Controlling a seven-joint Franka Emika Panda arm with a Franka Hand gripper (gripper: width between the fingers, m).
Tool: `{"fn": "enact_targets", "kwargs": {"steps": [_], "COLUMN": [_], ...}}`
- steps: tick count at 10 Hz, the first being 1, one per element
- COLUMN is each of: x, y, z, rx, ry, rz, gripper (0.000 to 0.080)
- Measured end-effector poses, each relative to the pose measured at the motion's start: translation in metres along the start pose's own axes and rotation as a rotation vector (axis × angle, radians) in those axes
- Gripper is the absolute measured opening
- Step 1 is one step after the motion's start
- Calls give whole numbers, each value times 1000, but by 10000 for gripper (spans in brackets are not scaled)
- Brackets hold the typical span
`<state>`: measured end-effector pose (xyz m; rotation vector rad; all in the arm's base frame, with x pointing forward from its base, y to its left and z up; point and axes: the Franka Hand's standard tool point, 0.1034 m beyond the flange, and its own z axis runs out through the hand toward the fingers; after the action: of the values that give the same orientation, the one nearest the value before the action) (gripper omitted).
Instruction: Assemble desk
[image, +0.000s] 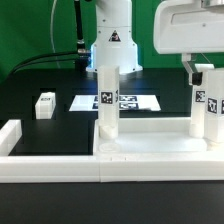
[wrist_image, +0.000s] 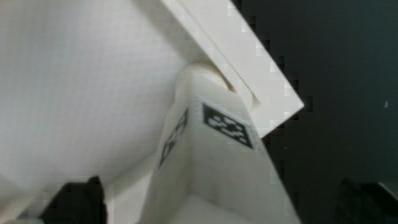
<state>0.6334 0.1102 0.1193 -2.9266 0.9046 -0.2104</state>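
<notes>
The white tabletop panel (image: 155, 147) lies flat against the front border wall. One square leg (image: 107, 100) stands upright on its corner at the exterior view's left. My gripper (image: 201, 72) is at the exterior view's right, open around the top of a second tagged leg (image: 207, 108), which stands upright on the panel's other corner. In the wrist view this leg (wrist_image: 222, 130) runs down from between my dark fingers (wrist_image: 71, 203) onto the panel (wrist_image: 80, 90); my gripper (wrist_image: 214, 216) is open around it. A third loose leg (image: 45, 105) lies on the black table at the left.
The marker board (image: 135, 102) lies flat behind the standing leg. The long low white border wall (image: 50, 168) runs along the front, with a short arm at the left (image: 10, 135). The robot's base (image: 112, 45) stands at the back.
</notes>
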Motion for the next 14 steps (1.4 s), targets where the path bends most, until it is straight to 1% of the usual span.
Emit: {"fn": "enact_targets", "kwargs": {"steps": [1,2,5,8,9,10,11,12,13,14], "x": [1,0,0,-2,-3,-4,-4,-4,-4,-4], "y": [3,2,2,0,-1,-1,-1,-1,-1,-1], "z": [2,2,2,2,3,3,3,3,3,3], "rx": [-3,-4,-10,-10,-9,-8,-7,-8,-8,-8], "ry": [-2,-1,0,-3,-5,-6,-5,-5,-5,-5], "rz": [-105,-149,-426,-648,-712,-716,-716,-714,-714,-714], "gripper": [649,649,649,649,649,649,621,487,314,314]}}
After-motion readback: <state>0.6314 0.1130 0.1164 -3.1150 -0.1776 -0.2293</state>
